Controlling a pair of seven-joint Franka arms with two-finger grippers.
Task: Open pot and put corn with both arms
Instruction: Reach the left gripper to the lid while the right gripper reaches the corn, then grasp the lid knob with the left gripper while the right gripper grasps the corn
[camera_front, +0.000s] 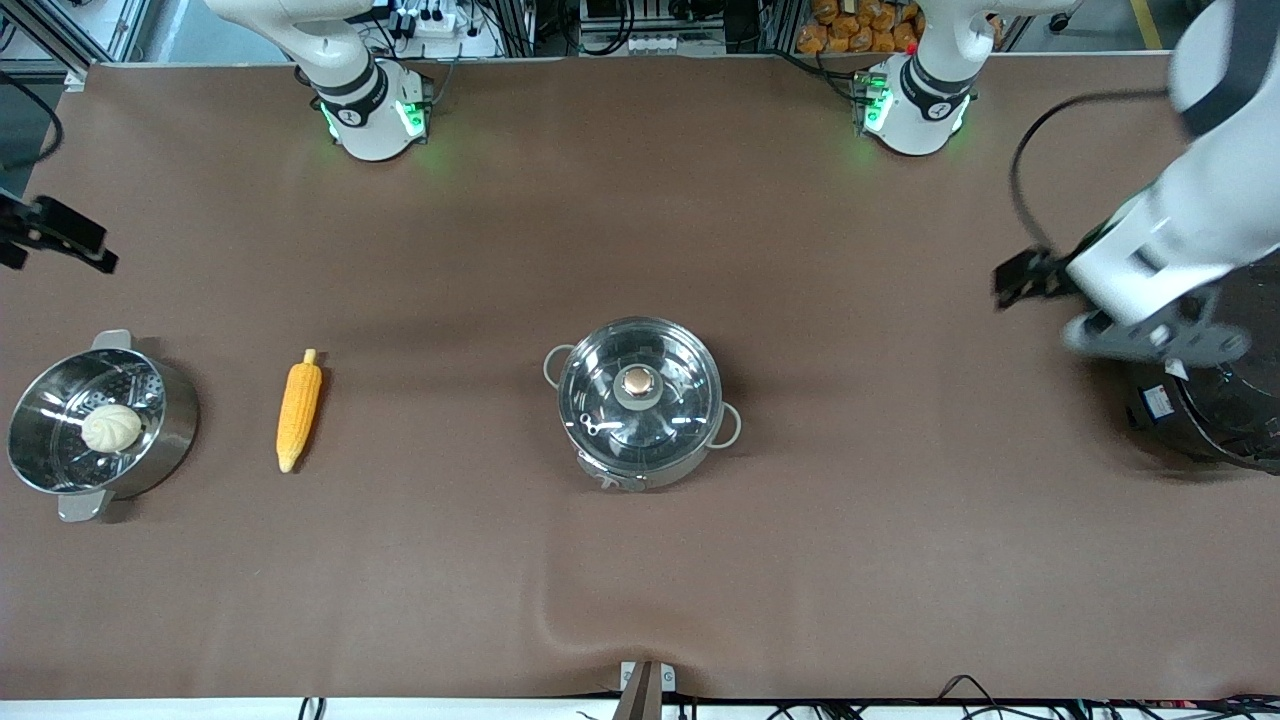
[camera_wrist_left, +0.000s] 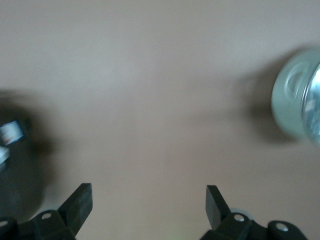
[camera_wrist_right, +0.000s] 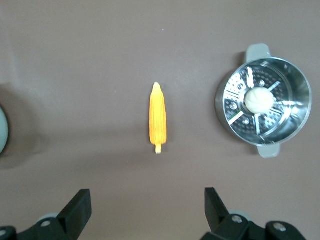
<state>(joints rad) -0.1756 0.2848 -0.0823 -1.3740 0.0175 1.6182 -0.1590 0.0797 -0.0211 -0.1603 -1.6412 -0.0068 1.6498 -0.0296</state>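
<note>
The pot (camera_front: 640, 405) stands on the brown table (camera_front: 640, 580) about midway between its two ends and somewhat nearer the front-camera edge than the base edge. Its glass lid (camera_front: 640, 392) sits closed on it, the copper knob (camera_front: 638, 381) at the centre. The corn (camera_front: 298, 412) lies flat on the cloth toward the right arm's end, well apart from the pot, its pale stub pointing at the base edge. Just beside it, closer to that end's edge, stands a steamer pot (camera_front: 100, 425) with a pale bun (camera_front: 111, 428) inside.

The right gripper (camera_wrist_right: 147, 205) hangs in the air over the table at the right arm's end, fingers spread wide and holding nothing. The left gripper (camera_wrist_left: 149, 202) hangs beside the black rice cooker (camera_front: 1215, 400) at the left arm's end, its fingers likewise wide apart and empty.
</note>
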